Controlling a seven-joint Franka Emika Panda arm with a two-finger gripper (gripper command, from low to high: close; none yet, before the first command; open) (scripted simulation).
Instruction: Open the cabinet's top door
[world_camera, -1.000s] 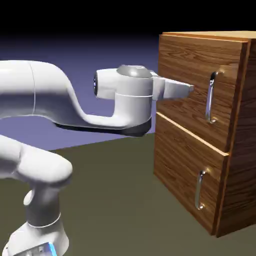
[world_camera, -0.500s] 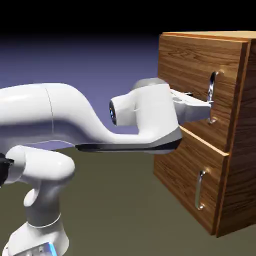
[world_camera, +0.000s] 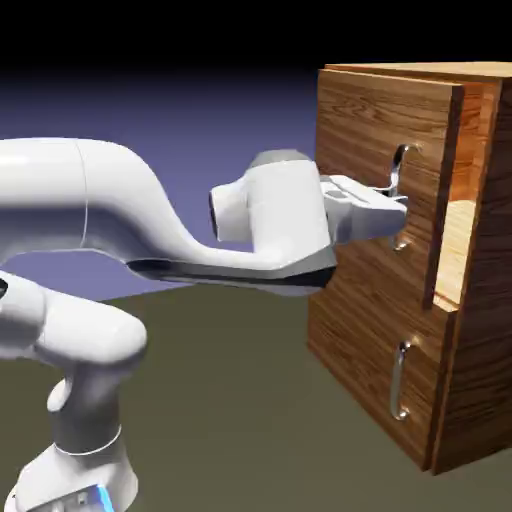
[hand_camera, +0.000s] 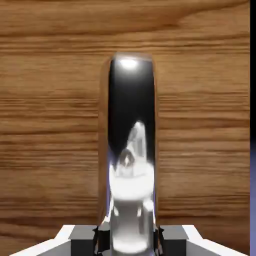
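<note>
Top door (world_camera: 375, 190) on the cabinet (world_camera: 480, 360) is already cracked open a bit: we can see it standing out from the cabinet's front, with a gap on its right side where the lighter wood inside shows. It sits in the upper half of the cabinet, above the shorter lower door (world_camera: 370, 375), which looks flush and shut with its small handle (world_camera: 399, 380) untouched. Our gripper (world_camera: 398, 210) reaches in level from the exterior view's left, and its fingers (hand_camera: 82, 236) are pinched tight on the top door's silver handle (hand_camera: 131, 150). In the hand view that shiny bar fills the middle, running up between the two grey tips, with wood grain all behind it.
</note>
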